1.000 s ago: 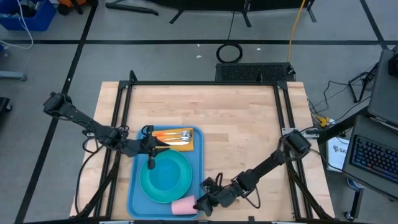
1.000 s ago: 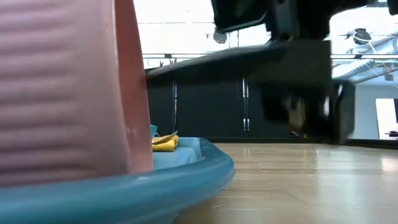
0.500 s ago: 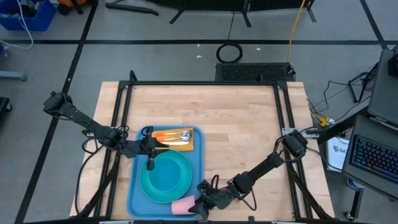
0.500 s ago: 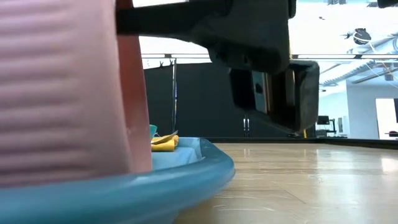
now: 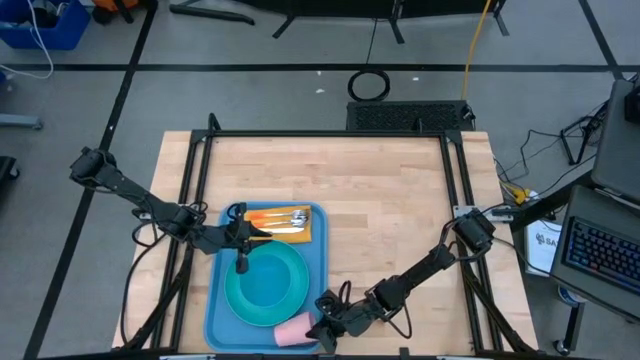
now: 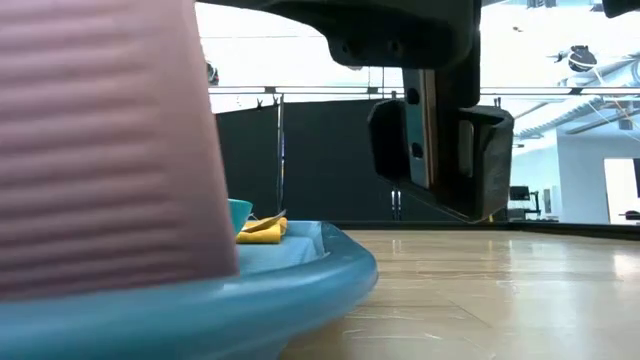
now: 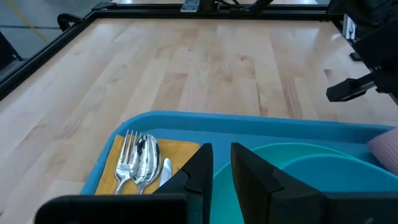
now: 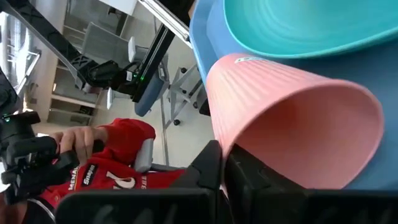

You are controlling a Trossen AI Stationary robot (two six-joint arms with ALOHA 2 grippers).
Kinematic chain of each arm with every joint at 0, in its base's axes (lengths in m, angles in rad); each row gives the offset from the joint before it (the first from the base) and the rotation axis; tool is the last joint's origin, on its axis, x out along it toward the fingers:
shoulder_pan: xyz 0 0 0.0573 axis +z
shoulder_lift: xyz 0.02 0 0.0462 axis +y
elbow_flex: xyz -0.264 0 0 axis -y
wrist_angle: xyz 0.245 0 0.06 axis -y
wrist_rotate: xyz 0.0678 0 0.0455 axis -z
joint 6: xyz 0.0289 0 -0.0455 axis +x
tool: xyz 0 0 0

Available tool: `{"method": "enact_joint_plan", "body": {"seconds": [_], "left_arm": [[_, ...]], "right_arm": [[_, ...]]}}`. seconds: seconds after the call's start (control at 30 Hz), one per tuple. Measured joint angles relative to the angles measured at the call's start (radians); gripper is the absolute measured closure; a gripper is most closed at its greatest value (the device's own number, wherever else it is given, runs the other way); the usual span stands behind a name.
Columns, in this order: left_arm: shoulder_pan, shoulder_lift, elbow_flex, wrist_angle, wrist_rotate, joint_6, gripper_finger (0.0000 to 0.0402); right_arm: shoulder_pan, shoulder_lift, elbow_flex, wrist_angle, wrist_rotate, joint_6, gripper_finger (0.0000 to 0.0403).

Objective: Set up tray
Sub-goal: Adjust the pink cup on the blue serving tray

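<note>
On the near-left part of the wooden table (image 5: pixel 380 190), the tray (image 5: pixel 316 262) is lying flat, light blue, long side running away from the front edge. Inside it, a round turquoise plate (image 5: pixel 265 285) is occupying the middle, and a yellow napkin (image 5: pixel 284 234) is lying at the far end with a fork and spoon (image 7: pixel 140 163) resting on it. A ribbed pink cup (image 5: pixel 297 330) is lying on its side at the tray's near right corner, its open mouth facing the right arm; the low view is showing its wall pressed close to the lens, resting on the tray's rim. The right gripper (image 5: pixel 322 327) is sitting at the cup's mouth, its fingers pinched together on the cup's rim, as the right wrist view is showing. The left gripper (image 7: pixel 222 163) is hanging over the tray's far half, between napkin and plate, its fingers nearly together with nothing between them. A person in a red sleeve (image 8: pixel 118 152) is sitting by the table.
</note>
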Motion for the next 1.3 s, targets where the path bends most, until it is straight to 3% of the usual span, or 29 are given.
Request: {"method": "enact_joint_plan", "body": {"seconds": [0.5,0.7,0.9,1.3], "left_arm": [[0.001,0.0,0.0,-0.016,0.001,-0.004,0.0339],[0.0,0.0,0.0,-0.023,0.001,-0.007,0.0339],[0.001,0.0,0.0,-0.023,0.0,-0.007,0.0339],[0.001,0.0,0.0,-0.023,0.0,-0.006,0.0339]], "right_arm": [[0.0,-0.031,-0.001,-0.058,-0.025,-0.043,0.0401],[0.0,-0.099,0.031,-0.289,0.001,-0.077,0.0402],[0.0,-0.104,0.173,-0.542,-0.004,-0.155,0.0402],[0.0,-0.105,0.33,-0.868,-0.025,-0.224,0.0402]]}}
